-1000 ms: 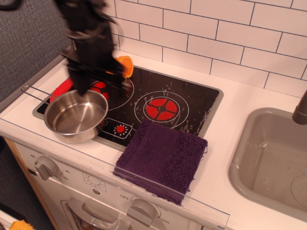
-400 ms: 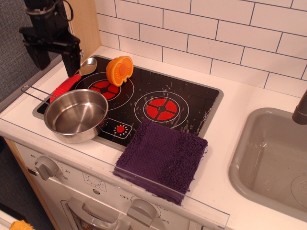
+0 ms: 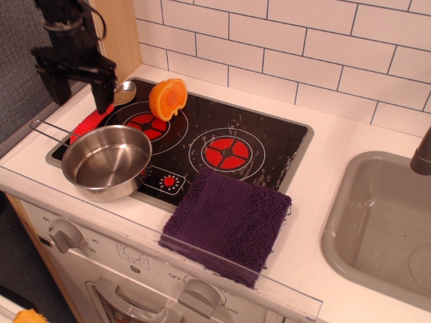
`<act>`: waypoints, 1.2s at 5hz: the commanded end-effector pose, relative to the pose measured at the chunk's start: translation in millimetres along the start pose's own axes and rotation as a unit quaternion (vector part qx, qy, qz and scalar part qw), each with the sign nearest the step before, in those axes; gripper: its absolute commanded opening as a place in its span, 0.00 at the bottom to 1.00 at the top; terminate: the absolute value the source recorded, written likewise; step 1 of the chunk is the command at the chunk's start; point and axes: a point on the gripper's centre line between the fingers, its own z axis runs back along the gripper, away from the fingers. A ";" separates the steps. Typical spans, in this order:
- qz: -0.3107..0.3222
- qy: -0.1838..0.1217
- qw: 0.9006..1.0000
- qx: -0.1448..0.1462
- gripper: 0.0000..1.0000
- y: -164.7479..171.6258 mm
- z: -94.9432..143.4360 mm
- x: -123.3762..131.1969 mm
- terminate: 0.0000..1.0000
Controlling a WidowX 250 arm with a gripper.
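Observation:
My black gripper [image 3: 82, 93] hangs at the back left, above the stove's left edge, and stands open with nothing between its fingers. Just right of it lies a spoon [image 3: 101, 112] with a red handle and a metal bowl, resting on the cooktop's left rim. The right finger [image 3: 103, 96] is close to the spoon's bowl; I cannot tell if it touches. A steel pot [image 3: 106, 161] with a wire handle sits on the front left of the black cooktop [image 3: 269, 145]. An orange pumpkin-shaped toy [image 3: 167, 99] stands by the back left burner.
A purple cloth [image 3: 229, 225] lies over the stove's front edge, right of the pot. A grey sink [image 3: 380, 225] fills the right side, with a dark faucet [image 3: 423, 155] at its edge. A wooden panel and tiled wall rise behind the gripper.
A second ago the arm was blurred over the pot and left burner. It has swung back left, uncovering the spoon and orange toy, and has since edged slightly right.

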 end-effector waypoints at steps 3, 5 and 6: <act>-0.008 0.048 0.999 0.014 0.00 26.7 -41.3 -3.9 0.00; -0.007 0.030 0.999 0.009 0.00 28.7 -24.0 -0.9 0.00; 0.006 -0.043 0.999 0.003 0.00 35.1 23.1 10.7 0.00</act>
